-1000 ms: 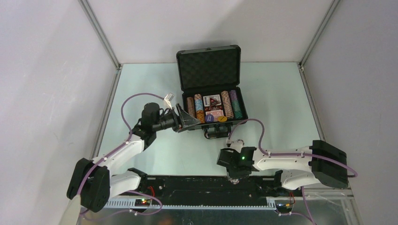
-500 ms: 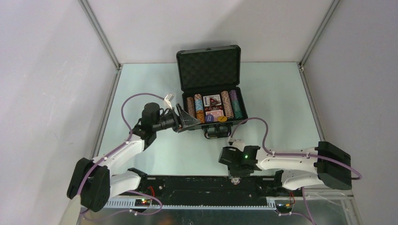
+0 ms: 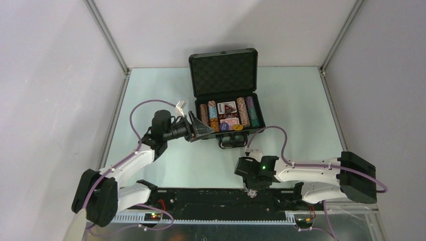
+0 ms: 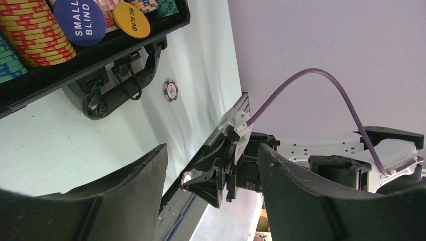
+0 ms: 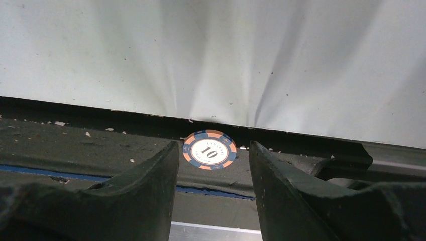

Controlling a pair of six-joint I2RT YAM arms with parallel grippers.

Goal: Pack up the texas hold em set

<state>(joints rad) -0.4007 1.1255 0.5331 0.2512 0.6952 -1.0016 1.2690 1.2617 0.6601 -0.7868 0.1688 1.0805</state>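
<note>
The black briefcase stands open at the table's far middle, lid upright, with rows of striped chips and card decks inside. My left gripper hovers open and empty at its front left corner. The left wrist view shows the case handle, a blue disc, a yellow disc and a loose chip on the table. My right gripper points down at the table's near edge, open. An orange-and-blue "10" chip lies flat just ahead of its fingertips.
The "10" chip rests on a black strip along the table's near edge, with a metal rail below it. Aluminium frame posts and grey walls border the pale green tabletop.
The right arm has shifted slightly to the right and toward the near edge, and its jaws have spread a little wider. The left arm has not moved.
</note>
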